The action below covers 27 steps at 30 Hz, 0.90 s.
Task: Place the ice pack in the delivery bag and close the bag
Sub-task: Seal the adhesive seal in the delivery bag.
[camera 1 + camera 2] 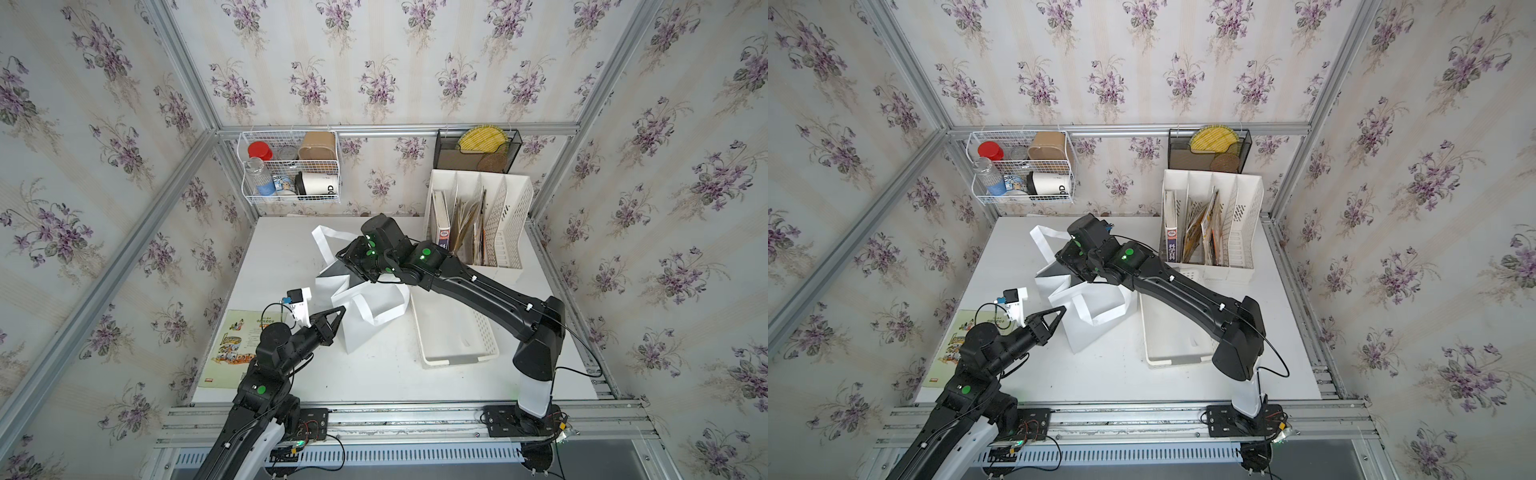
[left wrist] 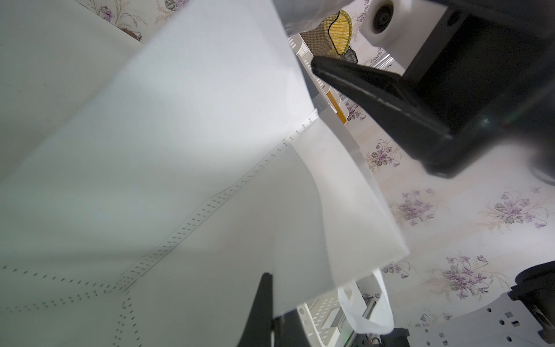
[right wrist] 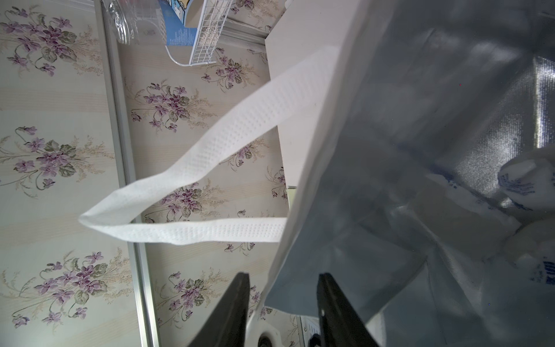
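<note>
Right gripper [image 3: 283,275], jaws spread astride the rim, hangs above the ice pack [image 3: 525,183], which lies inside the foil-lined delivery bag [image 1: 365,332]. Left gripper [image 1: 340,310] pinches the bag's wall. Placement looks done; next, close the right gripper on the rim.

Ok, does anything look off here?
Only the delivery bag: it stands upright, its rim somewhat folded in and pinched by the left gripper, while the right gripper straddles its wall, jaws open. Nothing spilled or damaged.
</note>
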Tool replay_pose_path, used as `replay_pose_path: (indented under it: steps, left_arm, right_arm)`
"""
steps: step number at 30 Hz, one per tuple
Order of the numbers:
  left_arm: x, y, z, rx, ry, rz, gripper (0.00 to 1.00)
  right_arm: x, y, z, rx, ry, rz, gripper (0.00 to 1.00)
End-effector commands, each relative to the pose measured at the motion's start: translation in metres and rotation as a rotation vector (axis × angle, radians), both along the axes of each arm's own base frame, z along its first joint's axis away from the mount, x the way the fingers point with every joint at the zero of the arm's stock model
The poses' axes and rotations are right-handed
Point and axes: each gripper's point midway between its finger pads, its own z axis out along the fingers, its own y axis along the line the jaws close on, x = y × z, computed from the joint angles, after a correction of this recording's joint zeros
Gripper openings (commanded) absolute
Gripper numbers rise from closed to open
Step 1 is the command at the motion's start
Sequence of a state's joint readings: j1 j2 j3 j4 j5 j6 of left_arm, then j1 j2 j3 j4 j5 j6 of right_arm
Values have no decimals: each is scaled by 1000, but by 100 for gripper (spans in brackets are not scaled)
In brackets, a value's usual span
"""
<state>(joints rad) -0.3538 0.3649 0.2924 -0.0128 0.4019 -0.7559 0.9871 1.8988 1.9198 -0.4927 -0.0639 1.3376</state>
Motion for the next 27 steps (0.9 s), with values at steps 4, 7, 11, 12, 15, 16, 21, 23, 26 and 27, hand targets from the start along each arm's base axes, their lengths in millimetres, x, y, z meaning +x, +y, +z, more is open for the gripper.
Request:
replay_pose_path:
  steps: [4, 7, 11, 12, 15, 16, 21, 23, 26, 27]
  left_arm:
    - [1, -1, 8, -5, -34, -7, 0]
    - [1, -1, 10, -7, -37, -6, 0]
    - [1, -2, 13, -7, -42, -10, 0]
    - [1, -2, 14, -8, -43, -10, 0]
    - [0, -2, 16, -13, -45, -10, 0]
    - [0, -2, 17, -14, -47, -10, 0]
    - [1, -1, 18, -17, -45, -1, 5]
    - [1, -1, 19, -18, -44, 0, 13]
    - [2, 1, 19, -10, -46, 8, 26]
    - [2, 1, 18, -6, -46, 12, 29]
  right_arm:
    - [10, 0, 13, 37, -38, -36, 37]
    - [9, 1, 8, 30, -32, -31, 28]
    - [10, 2, 5, 38, -35, -30, 19]
    - [10, 2, 6, 40, -36, -31, 18]
    - [9, 1, 8, 43, -39, -33, 17]
    - [10, 0, 7, 41, -41, -36, 17]
    - [9, 1, 9, 59, -47, -26, 7]
    - [7, 3, 8, 60, -46, -12, 0]
    - [6, 1, 9, 61, -52, -9, 0]
    - [5, 0, 10, 67, -56, -9, 0]
